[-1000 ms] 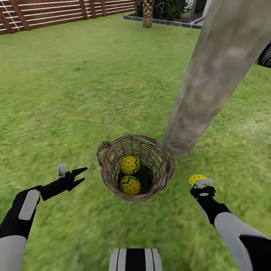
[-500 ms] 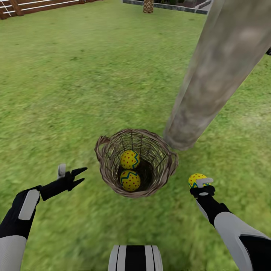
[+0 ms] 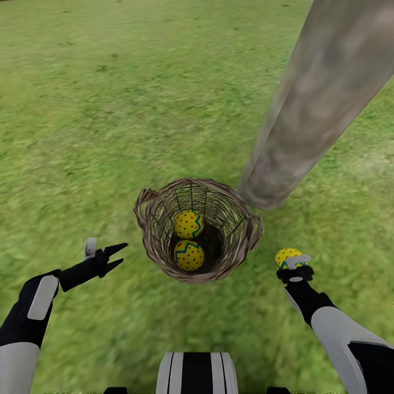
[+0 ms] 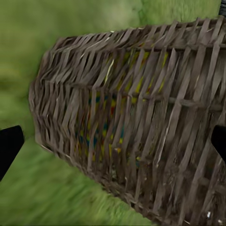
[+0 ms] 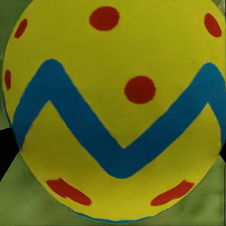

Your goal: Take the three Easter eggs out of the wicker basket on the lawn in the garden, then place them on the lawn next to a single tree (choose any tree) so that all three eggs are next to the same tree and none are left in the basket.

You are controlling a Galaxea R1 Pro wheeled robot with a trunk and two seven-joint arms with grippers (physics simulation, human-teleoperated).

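I've got one egg (image 3: pixel 288 256) pinched in my right gripper (image 3: pixel 294 263), half hidden behind the fingers; up close its blue zigzag and red dots crowd the wrist view (image 5: pixel 117 108). The tree (image 3: pixel 317 104) trunk runs out of frame at the top, crown unseen. Two eggs (image 3: pixel 189 224) sit in the basket (image 3: pixel 241 249), just left of the trunk base on the lawn (image 3: pixel 82 109). My left gripper (image 3: pixel 112 258) hangs spread, left of the basket, its weave (image 4: pixel 136 117) blurred.

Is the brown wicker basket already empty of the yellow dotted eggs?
No, two yellow eggs with red dots lie inside the brown wicker basket on the green lawn.
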